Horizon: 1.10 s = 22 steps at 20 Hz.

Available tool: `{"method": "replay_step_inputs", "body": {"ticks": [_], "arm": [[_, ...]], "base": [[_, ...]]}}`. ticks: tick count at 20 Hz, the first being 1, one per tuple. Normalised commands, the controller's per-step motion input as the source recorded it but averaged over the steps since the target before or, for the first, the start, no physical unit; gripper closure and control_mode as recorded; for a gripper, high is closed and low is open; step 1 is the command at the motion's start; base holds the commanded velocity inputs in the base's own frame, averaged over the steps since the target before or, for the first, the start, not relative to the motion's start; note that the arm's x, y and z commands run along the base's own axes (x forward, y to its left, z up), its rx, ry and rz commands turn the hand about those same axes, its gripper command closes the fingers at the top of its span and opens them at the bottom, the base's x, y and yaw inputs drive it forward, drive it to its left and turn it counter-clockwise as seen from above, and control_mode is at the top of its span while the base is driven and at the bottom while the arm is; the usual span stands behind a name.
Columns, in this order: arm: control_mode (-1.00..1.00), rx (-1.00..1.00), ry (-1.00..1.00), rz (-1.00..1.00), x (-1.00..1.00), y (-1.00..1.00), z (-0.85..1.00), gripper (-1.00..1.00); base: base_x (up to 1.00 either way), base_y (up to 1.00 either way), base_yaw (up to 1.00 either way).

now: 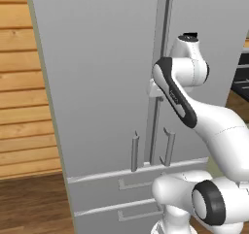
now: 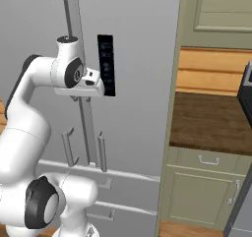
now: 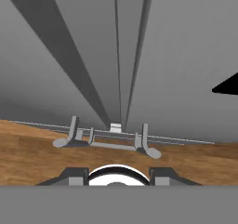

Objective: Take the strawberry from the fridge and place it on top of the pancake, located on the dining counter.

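The tall light-grey fridge (image 1: 97, 82) (image 2: 138, 108) (image 3: 186, 56) stands right in front of me with both doors closed. My gripper (image 1: 154, 90) (image 2: 92, 91) (image 3: 116, 174) hangs close to the centre seam and points down along the doors. It is open, with nothing seen between its fingertips. Below it are the lower ends of the two slim bar handles (image 1: 134, 153) (image 2: 102, 152) (image 3: 144, 141). Two drawers (image 1: 131, 204) sit under the doors. The strawberry, the pancake and the dining counter are out of view.
A black panel (image 2: 106, 64) is set in the right door. A wood-plank wall (image 1: 24, 107) stands left of the fridge over a wooden floor (image 1: 29, 204). To the right is a brown countertop (image 2: 211, 123) over sage-green cabinets (image 2: 197, 192).
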Motion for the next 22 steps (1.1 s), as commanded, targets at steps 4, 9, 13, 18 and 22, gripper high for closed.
{"method": "replay_step_inputs", "body": {"ticks": [4,9,13,18,22], "arm": [[1.0,0.0,0.0,0.0,0.0,0.0,0.0,-1.0],[1.0,0.0,0.0,0.0,0.0,0.0,0.0,-1.0],[1.0,0.0,0.0,0.0,0.0,0.0,0.0,-1.0],[1.0,0.0,0.0,0.0,0.0,0.0,0.0,-1.0],[-1.0,0.0,0.01,-0.01,0.05,0.0,-0.11,-1.0]], "base": [[-0.15,0.0,0.0],[-0.7,0.0,0.0],[-0.82,0.0,-0.02],[-0.8,0.0,-0.02],[-0.21,0.0,0.0]]}}
